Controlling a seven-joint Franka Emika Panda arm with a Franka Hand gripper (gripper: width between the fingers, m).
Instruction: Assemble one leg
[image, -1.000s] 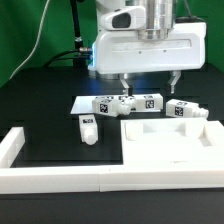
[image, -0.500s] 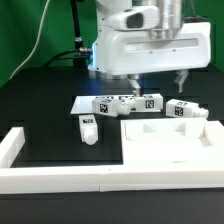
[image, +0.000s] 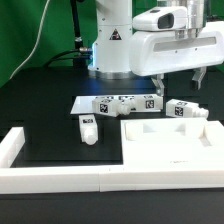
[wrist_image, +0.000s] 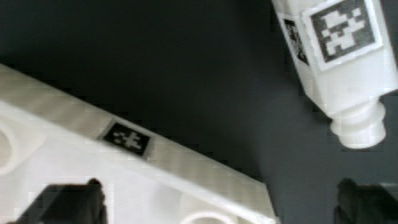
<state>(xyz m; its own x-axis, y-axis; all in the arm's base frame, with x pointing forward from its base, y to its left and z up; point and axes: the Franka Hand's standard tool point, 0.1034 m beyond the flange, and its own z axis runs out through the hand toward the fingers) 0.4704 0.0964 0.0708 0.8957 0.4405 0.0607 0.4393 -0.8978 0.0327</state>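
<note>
One leg (image: 186, 110) lies on its side on the black table, on the exterior view's right, just behind the large white square panel (image: 190, 148). In the wrist view this leg (wrist_image: 338, 50) shows its marker tag and its threaded tip. A second leg (image: 88, 128) lies to the exterior view's left of the panel. My gripper (image: 177, 82) hangs open and empty above the right leg and touches nothing. In the wrist view its dark fingertips (wrist_image: 71, 205) straddle the panel's tagged edge (wrist_image: 125, 137), and my gripper (wrist_image: 217, 207) holds nothing.
The marker board (image: 120, 103) lies flat behind the panel, near the middle. Long white border rails (image: 60, 180) run along the front and the exterior view's left. The robot base (image: 110, 45) stands at the back.
My gripper has moved steadily toward the exterior view's right, from above the marker board to above the right leg. It stays open. No part has moved.
</note>
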